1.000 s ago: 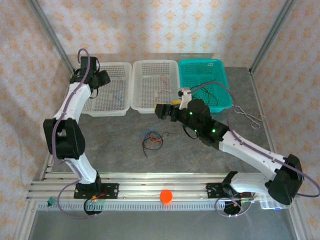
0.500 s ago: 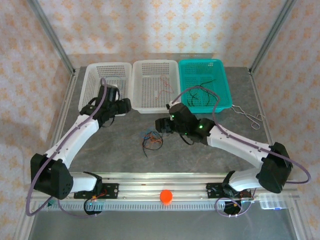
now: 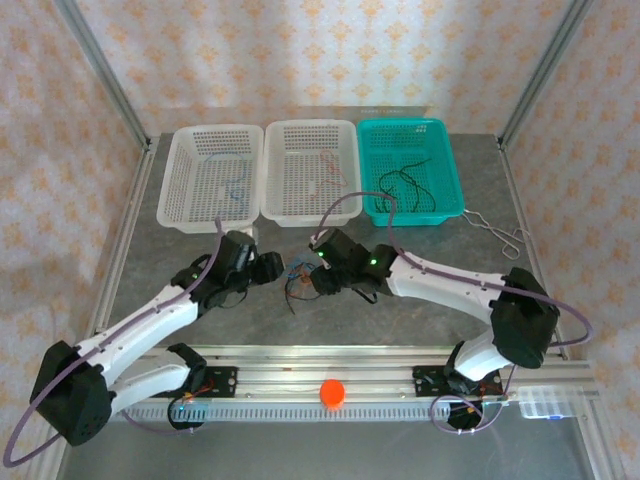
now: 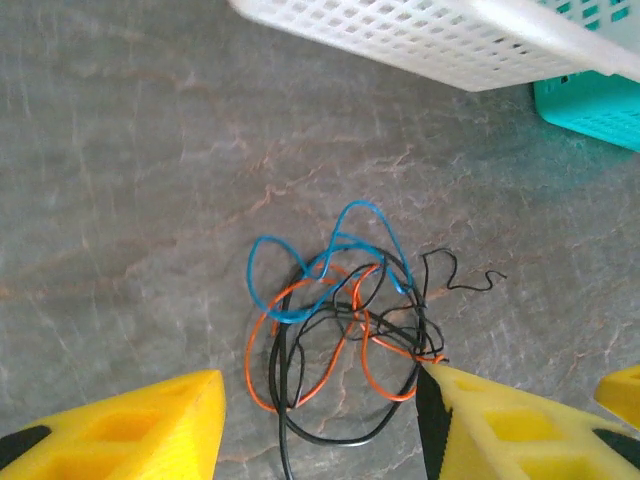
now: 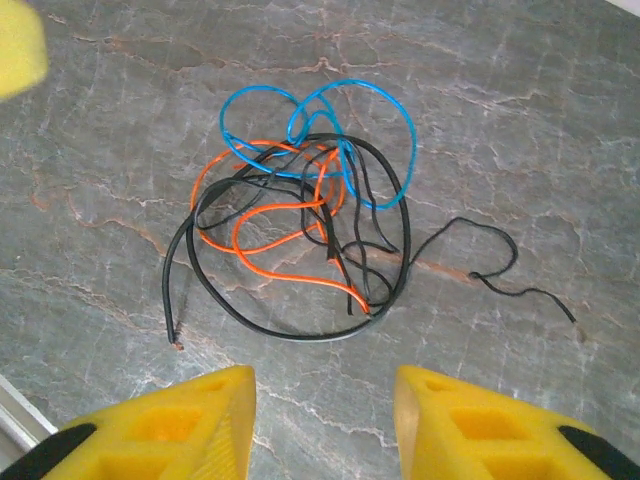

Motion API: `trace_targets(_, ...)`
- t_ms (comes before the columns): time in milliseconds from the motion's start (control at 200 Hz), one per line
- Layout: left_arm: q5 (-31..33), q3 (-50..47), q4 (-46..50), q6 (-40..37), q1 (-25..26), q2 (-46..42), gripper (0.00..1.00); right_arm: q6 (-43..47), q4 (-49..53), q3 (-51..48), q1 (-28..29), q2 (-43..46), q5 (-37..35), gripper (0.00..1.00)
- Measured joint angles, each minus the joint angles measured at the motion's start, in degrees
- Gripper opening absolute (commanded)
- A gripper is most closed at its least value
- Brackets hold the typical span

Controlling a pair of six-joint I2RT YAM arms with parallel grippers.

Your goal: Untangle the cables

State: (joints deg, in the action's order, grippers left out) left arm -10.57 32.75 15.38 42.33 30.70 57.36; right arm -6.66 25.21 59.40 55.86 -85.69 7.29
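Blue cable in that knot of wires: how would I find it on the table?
On the grey table, look just in front of the middle white basket for a small tangle of thin cables. The blue cable makes two loops at its edge, unlike the orange cable and black cable.

Glossy plastic-coated cables (image 5: 310,215); matt veined stone-look table (image 5: 520,120).

Bright, even, diffuse light casts only faint shadows; the cables (image 5: 300,232) look crisp in both wrist views.
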Motion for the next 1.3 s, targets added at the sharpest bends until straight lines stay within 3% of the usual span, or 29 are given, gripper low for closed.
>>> trace_targets(270,-0.61,-7.89,-8.11,8.72,1.95,-4.13,0.55,6.75,-5.07,-0.04,0.04,-5.51,0.44,0.40)
trace_targets(446,-0.35,-8.50,-9.75,10.58,1.95,-4.52,0.53,9.60,-6.03,-0.02,0.04,-8.55,0.94,0.53)
trace_targets(621,1.18,-8.50,-9.70,11.54,1.95,-4.52,0.53,10.93,-7.13,-0.02,0.04,-10.86,1.25,0.54)
trace_targets(1302,3.52,-6.82,-8.37,10.03,1.95,-1.44,0.53,9.94,-11.13,-0.04,0.04,-14.16,-0.72,0.15)
